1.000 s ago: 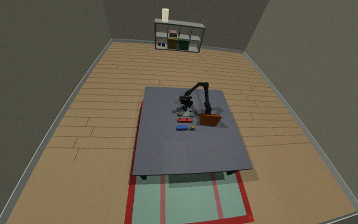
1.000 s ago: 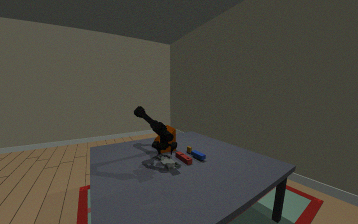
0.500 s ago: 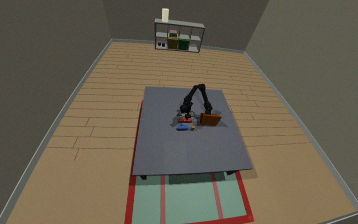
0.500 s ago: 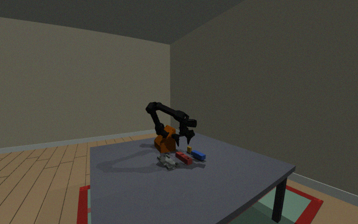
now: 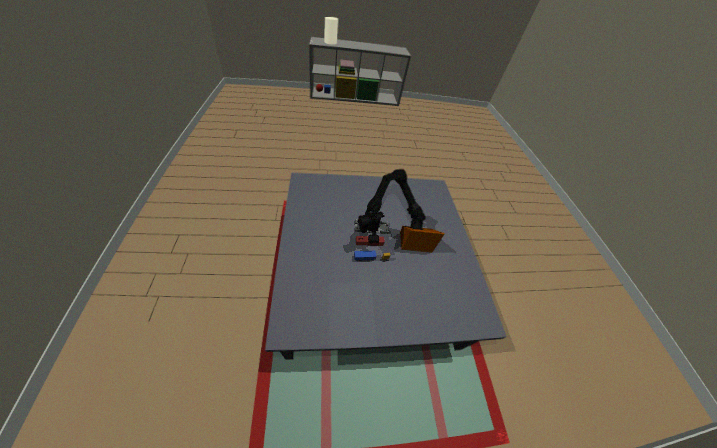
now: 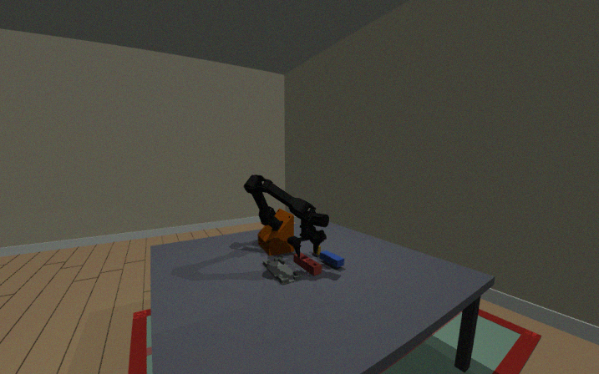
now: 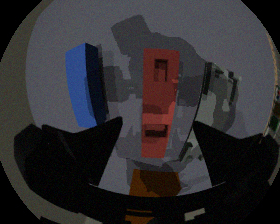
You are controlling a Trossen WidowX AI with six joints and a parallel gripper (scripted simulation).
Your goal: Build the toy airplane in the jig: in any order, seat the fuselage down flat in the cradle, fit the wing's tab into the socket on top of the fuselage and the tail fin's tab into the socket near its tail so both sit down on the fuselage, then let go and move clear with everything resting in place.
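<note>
The red fuselage (image 5: 364, 240) (image 6: 308, 265) (image 7: 157, 90) lies flat on the table with its two sockets facing up. It is outside the grey jig (image 5: 384, 227) (image 6: 281, 270) (image 7: 219, 92), which lies just beside it. The blue wing (image 5: 364, 255) (image 6: 332, 259) (image 7: 83, 86) lies on the fuselage's other side. The small yellow tail fin (image 5: 386, 256) lies by the wing's end. My gripper (image 5: 373, 238) (image 6: 307, 249) (image 7: 159, 123) is open and empty. It hangs just above the fuselage with one finger on each side of it.
The arm's orange base (image 5: 420, 239) (image 6: 277, 235) stands on the table (image 5: 372, 311) (image 6: 255, 320) close to the parts. A shelf unit (image 5: 358, 72) stands at the far wall.
</note>
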